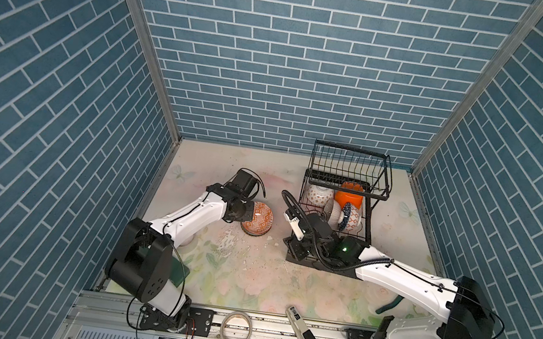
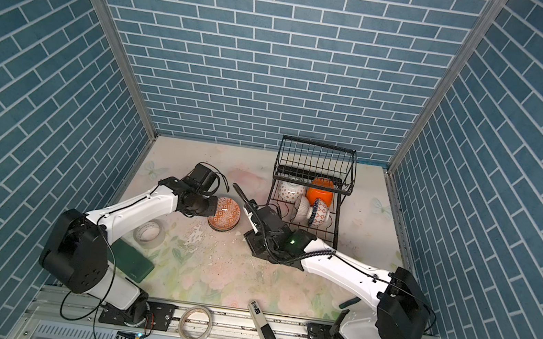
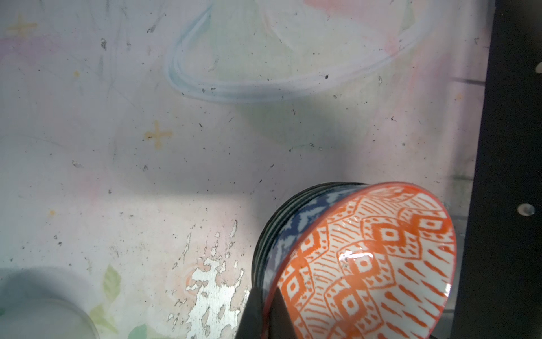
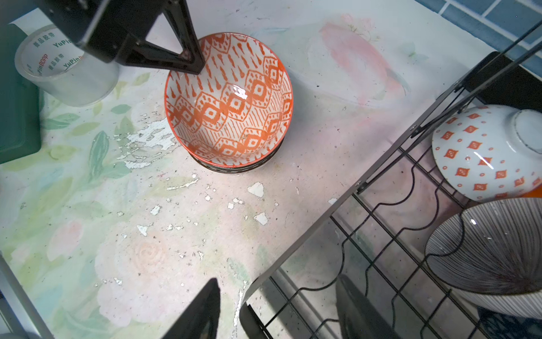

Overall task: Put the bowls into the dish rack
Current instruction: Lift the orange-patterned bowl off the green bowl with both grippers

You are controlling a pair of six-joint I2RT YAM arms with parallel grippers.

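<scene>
Orange-patterned top bowl (image 4: 228, 102) sits tipped on the stack (image 3: 296, 232) near the middle of the tabletop (image 1: 247, 282), a shade toward its left edge. The left fingers (image 3: 252, 317) are clamped on its rim, one inside and one outside, on the edge nearest the left arm. So the bowl hangs off that pinch with its mouth turned toward the right, and right is where it has to go. The rack (image 1: 349, 168) stands toward the far right corner, well apart from the stack, with a white diamond bowl (image 4: 475, 155), a striped bowl (image 4: 492, 249) and an orange plastic bowl (image 1: 349, 197) already on the lower tier. The right fingers (image 4: 205, 311) hang apart and empty just at the rack's near left corner, between stack and rack. By my read the right arm is far nearer the slots. The left arm has the bowl, though, and must carry it across, rim-first, or pass it over.
</scene>
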